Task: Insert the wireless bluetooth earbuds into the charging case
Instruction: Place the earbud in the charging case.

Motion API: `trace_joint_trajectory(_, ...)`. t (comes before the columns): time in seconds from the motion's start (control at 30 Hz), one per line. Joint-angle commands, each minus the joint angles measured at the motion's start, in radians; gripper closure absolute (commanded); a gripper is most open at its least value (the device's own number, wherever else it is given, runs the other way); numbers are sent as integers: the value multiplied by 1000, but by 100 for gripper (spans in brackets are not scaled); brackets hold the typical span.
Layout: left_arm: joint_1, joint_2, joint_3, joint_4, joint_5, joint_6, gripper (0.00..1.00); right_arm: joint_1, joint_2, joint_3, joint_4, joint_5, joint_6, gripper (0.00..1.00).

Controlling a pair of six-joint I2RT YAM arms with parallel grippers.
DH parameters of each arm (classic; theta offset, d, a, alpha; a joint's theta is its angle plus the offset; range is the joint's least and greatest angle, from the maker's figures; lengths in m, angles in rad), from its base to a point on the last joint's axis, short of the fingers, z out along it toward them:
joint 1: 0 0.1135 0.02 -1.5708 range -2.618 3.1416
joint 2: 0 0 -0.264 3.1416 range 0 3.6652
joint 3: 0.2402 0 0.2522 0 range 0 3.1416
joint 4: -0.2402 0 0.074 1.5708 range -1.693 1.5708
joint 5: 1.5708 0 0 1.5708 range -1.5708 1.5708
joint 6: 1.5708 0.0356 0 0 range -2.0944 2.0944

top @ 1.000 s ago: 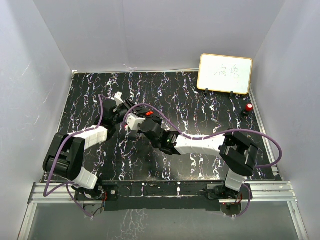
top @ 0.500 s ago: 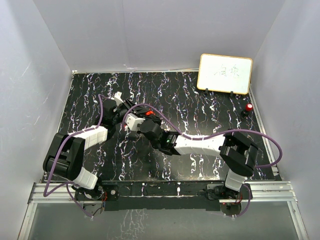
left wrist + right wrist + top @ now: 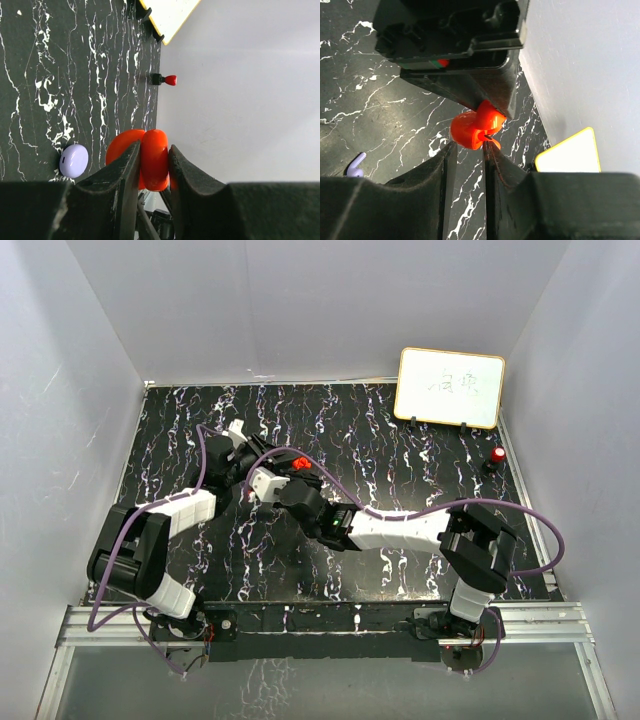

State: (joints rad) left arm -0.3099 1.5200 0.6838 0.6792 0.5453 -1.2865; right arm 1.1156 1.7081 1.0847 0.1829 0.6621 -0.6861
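**Left gripper clamps the red charging case while the right gripper meets it mid-table**

Top view: both arms reach in from the 6 o'clock edge of the black marbled table (image 3: 400, 440) and meet just left of centre. The left gripper (image 3: 283, 466) and right gripper (image 3: 303, 480) are tip to tip, with the red charging case (image 3: 298, 462) showing as a small red spot between them. A whiteboard (image 3: 450, 387) stands towards 2 o'clock, and a red-capped knob (image 3: 497, 455) sits near the 3 o'clock edge.

Left wrist view: the two dark fingers (image 3: 125, 170) of the left gripper (image 3: 154, 150) are pressed tight on one rounded red half of the case (image 3: 154, 160). A second red half shows behind the finger at 9 o'clock. A lavender round case (image 3: 73, 161) lies on the table further towards 9 o'clock, apart from the gripper. The knob (image 3: 165, 79) is at 12 o'clock.

Right wrist view: the right gripper (image 3: 469, 147) points up from 6 o'clock, its jaws nearly together, tips at the underside of the red case (image 3: 470, 131). Whether they pinch anything cannot be told. The left gripper hangs over the case from 12 o'clock. A purple earbud (image 3: 356, 165) lies on the table at 8 o'clock, well apart from the case.
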Motion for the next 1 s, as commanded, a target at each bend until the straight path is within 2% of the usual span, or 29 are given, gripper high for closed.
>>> trace_joint_trajectory(0.0, -5, 13, 44, 23, 9, -8, 100, 8, -58, 40, 30, -15, 28, 74)
trace_joint_trajectory(0.27, -5, 38, 43, 35, 7, -8, 100, 9, -90, 32, 29, -19, 41, 73)
trace_joint_trajectory(0.4, -5, 48, 43, 47, 5, -10, 100, 8, -124, 29, 28, -22, 56, 69)
trace_joint_trajectory(0.63, -5, 52, 27, 85, 6, -20, 100, 1, -185, 37, 27, 22, 136, 53)
trace_joint_trajectory(0.8, -5, 39, -4, 159, 15, -39, 100, -83, -228, 69, -83, -25, 347, 47)
trace_joint_trajectory(0.97, -5, 29, -27, 220, 31, -46, 100, -250, -318, 24, -124, -238, 561, 42)
